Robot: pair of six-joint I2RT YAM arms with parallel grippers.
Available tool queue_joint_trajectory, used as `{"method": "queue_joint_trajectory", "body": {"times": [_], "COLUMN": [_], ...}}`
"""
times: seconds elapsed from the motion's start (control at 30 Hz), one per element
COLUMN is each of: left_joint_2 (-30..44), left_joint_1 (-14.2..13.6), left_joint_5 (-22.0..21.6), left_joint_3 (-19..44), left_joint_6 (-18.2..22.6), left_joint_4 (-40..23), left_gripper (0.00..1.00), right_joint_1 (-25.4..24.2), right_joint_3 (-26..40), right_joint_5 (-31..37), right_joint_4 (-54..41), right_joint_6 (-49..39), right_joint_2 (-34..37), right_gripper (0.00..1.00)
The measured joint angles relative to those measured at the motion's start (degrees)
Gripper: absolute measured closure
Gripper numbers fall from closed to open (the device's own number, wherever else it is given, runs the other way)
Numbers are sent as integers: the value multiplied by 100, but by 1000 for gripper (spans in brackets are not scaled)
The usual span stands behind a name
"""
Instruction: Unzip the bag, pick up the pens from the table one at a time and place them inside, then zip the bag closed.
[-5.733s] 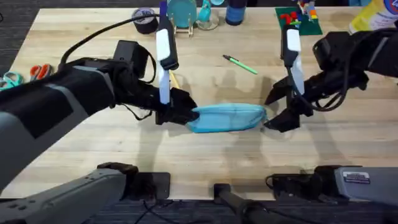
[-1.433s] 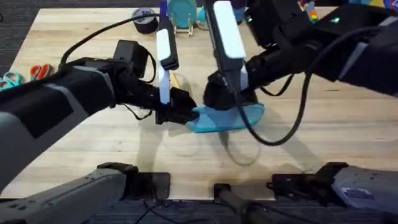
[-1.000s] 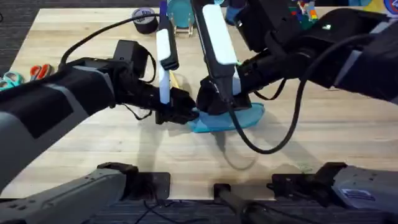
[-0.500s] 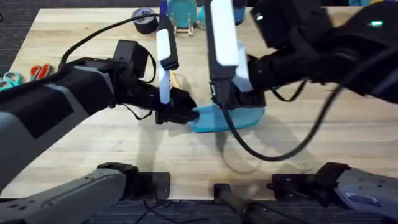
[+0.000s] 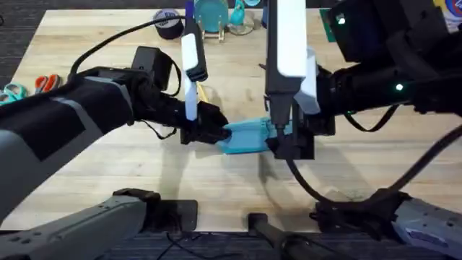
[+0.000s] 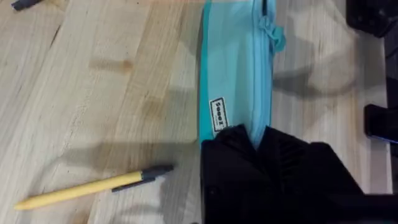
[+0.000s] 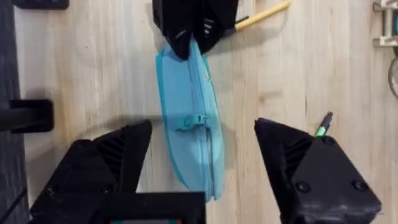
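1. The bag (image 5: 249, 136) lies near the middle of the table (image 5: 108, 195), long axis running from 9 to 3 o'clock in the overhead view. Its zipper pull (image 7: 189, 120) sits partway along the seam in the right wrist view; I cannot tell whether any of the zipper is open.

2. The left gripper (image 5: 209, 130) is clamped on the bag's 9 o'clock end, its black fingers (image 6: 261, 155) pinched over the fabric. I judge this is an anchor, so the soft bag cannot slide or bunch when the pull is tugged.

3. The right gripper (image 7: 202, 155) hangs above the bag's 3 o'clock half with its fingers spread wide and nothing between them; the pull lies in the gap below. That placement suits dropping onto the pull, which is not gripped.

4. The yellow pen (image 6: 93, 186) lies on the table just beside the left gripper, at about 11 o'clock from the bag overhead, not touching the bag.

5. The green pen (image 7: 322, 123) shows beside the right finger in the right wrist view, apart from the bag.

6. Scissors (image 5: 45, 83) rest at the table's 9 o'clock edge, well apart.
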Motion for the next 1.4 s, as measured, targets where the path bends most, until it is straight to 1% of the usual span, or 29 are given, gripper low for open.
{"method": "queue_joint_trajectory", "body": {"times": [0.33, 0.63, 0.77, 0.97, 1.1, 1.2, 1.4], "left_joint_2": [0, 1, 0, 2, 0, 0, 0], "left_joint_1": [0, 0, 0, 0, 0, 0, 0], "left_joint_5": [0, 0, 0, 0, 0, 0, 0], "left_joint_3": [0, 0, 0, 0, 0, 0, 0], "left_joint_6": [0, 0, 0, 0, 0, 0, 0], "left_joint_4": [-2, 0, 0, 0, 0, 0, -1], "left_gripper": [958, 958, 958, 958, 958, 958, 958], "right_joint_1": [0, 0, 0, 0, 0, 0, 0], "right_joint_3": [0, 0, 2, 2, 2, 2, 17], "right_joint_5": [258, 567, 555, 311, 234, 264, 1078], "right_joint_4": [-75, -504, -553, -668, -240, 76, 96], "right_joint_6": [39, 39, 42, 252, 1110, 2070, 4508], "right_joint_2": [0, 1, 2, 2, 2, 0, 0], "right_gripper": [5, 5, 5, 5, 4, 4, 5]}}
